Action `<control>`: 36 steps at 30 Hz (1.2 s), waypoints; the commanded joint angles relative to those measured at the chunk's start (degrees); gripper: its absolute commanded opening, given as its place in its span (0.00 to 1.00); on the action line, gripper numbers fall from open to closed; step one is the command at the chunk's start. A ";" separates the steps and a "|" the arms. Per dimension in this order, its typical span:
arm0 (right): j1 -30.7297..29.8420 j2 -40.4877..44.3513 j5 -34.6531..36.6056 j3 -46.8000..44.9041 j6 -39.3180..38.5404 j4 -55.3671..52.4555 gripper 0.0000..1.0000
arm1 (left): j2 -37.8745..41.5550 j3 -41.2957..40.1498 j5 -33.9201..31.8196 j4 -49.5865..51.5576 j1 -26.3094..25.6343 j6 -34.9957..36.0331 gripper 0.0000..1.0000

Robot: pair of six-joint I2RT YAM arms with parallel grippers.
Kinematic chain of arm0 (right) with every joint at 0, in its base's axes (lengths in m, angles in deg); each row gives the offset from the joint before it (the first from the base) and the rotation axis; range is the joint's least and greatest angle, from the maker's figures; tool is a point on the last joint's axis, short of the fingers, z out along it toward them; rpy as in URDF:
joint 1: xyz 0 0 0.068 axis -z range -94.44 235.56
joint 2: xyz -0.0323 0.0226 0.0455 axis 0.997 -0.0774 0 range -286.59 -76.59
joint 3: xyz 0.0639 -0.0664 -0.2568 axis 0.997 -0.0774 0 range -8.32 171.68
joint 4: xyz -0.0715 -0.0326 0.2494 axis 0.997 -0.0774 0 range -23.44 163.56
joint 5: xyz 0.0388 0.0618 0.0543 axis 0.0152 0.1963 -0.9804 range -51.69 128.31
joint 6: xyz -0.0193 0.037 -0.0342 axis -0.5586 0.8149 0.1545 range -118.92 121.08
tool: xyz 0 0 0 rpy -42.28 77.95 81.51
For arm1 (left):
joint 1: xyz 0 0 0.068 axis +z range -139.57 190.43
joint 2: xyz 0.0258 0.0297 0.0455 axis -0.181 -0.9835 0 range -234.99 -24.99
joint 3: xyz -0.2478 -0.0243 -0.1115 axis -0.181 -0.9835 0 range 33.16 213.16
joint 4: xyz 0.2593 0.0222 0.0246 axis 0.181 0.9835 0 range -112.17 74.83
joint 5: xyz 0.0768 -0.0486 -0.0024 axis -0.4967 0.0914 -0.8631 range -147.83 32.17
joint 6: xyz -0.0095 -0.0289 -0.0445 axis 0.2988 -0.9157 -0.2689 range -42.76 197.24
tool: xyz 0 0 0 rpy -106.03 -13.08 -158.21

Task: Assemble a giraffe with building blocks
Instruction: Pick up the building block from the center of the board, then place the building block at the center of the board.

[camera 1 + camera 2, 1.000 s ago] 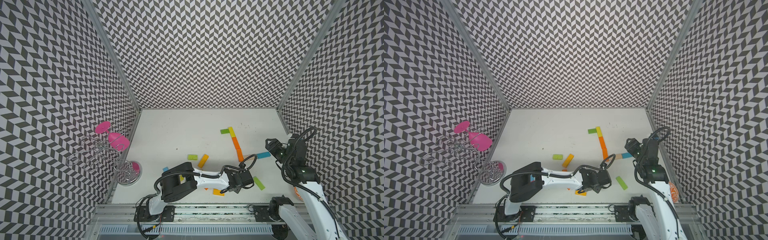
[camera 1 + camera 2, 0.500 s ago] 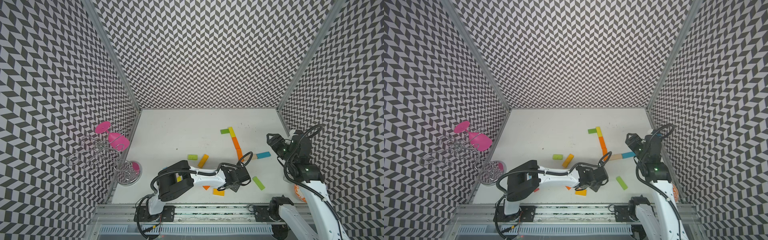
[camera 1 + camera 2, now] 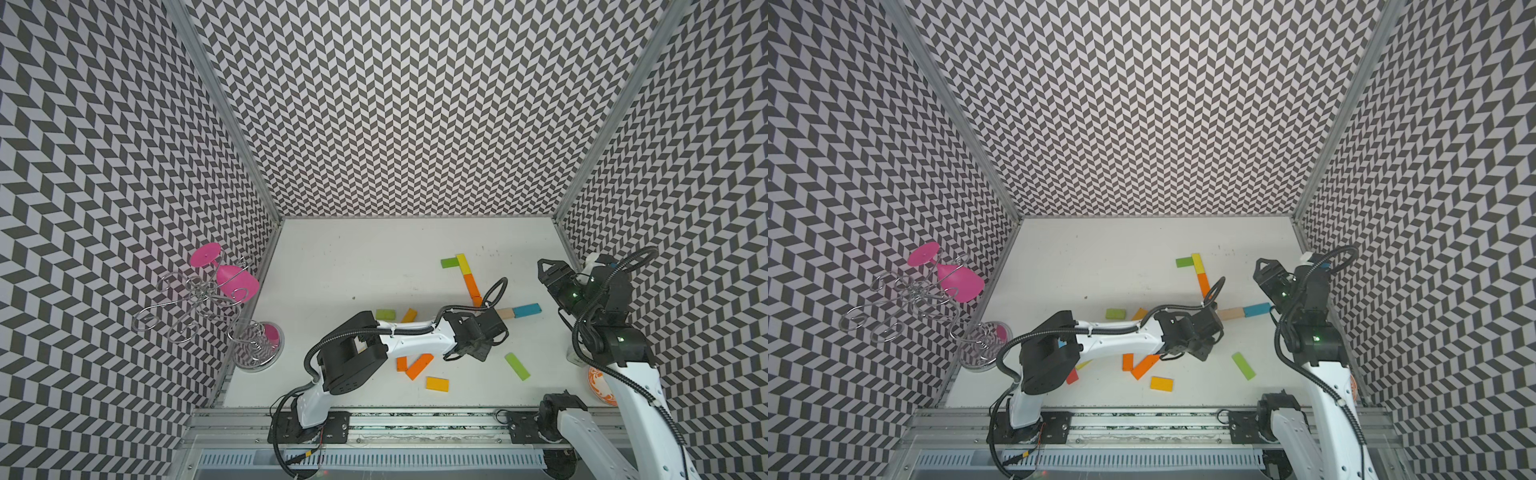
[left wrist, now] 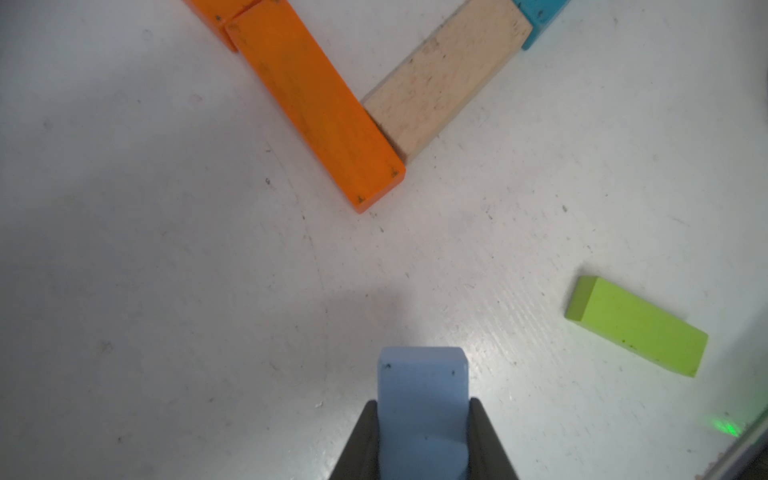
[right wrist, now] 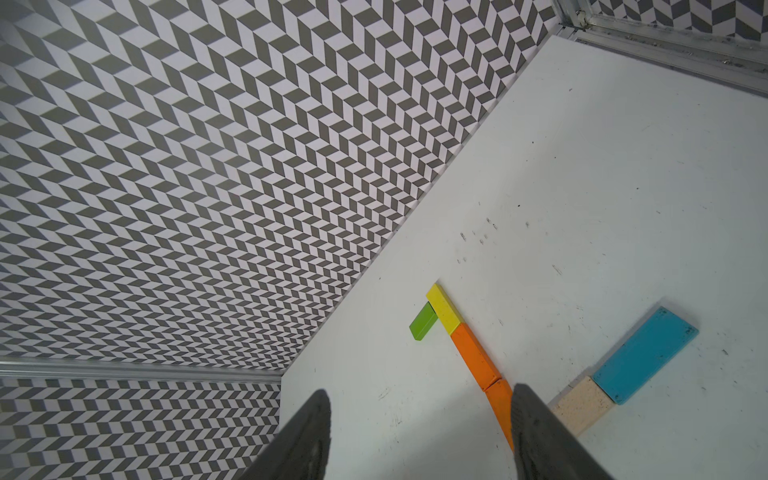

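My left arm stretches low across the worktop [image 3: 353, 257], my left claw [image 4: 423, 411] clamped on a pale blue block [image 4: 422, 380] near the middle front. My right claw [image 5: 419, 392] hangs by the right edge, jaws apart.

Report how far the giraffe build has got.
Laid: green block, yellow block, orange blocks, wood block and teal block, touching in a chain. In hand: left gripper shut on a light blue block; right gripper open, empty. Left: no legs yet; lime blocks and loose orange blocks unplaced.
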 commanded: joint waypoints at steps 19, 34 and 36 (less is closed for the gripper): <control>-0.01 0.79 0.52 0.25 0.50 3.06 0.67 | -7.20 5.92 3.05 0.48 1.85 -1.02 0.63; -0.01 0.29 -1.22 -1.87 1.05 4.74 0.67 | 3.44 -2.82 8.44 -3.65 0.83 -2.21 0.73; -0.01 0.03 -1.41 -1.80 0.92 4.62 0.67 | 2.17 -2.75 8.48 -3.61 0.66 -1.77 0.69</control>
